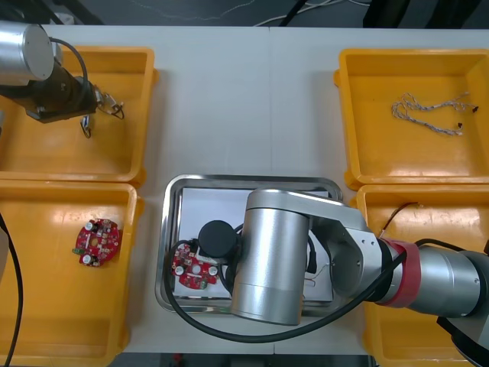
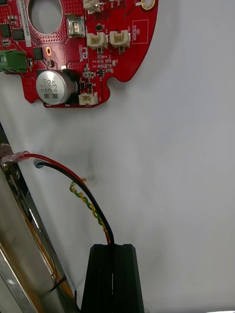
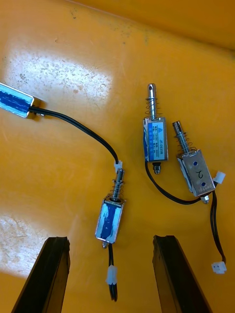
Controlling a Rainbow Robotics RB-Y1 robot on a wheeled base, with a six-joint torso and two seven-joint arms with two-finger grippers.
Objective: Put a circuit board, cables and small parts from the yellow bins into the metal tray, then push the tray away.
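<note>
My right arm reaches across into the metal tray [image 1: 252,181]. In the right wrist view my right gripper [image 2: 112,247] is shut on the red and yellow cable [image 2: 83,198], which trails over the tray's white inside toward the tray wall. Beyond it lies a round red circuit board [image 2: 93,44], which is also at the tray's left [image 1: 192,267]. My left gripper [image 3: 112,239] hangs open over the far left yellow bin [image 1: 46,157]. A small metal part [image 3: 111,221] lies just between its fingertips. Three more small metal parts [image 3: 155,139] lie beyond the fingers.
A second red circuit board [image 1: 98,241] lies in the near left bin [image 1: 46,306]. A twisted pale cable [image 1: 428,115] lies in the far right bin [image 1: 412,157]. A thin cable [image 1: 397,215] shows in the near right bin, beside my right arm.
</note>
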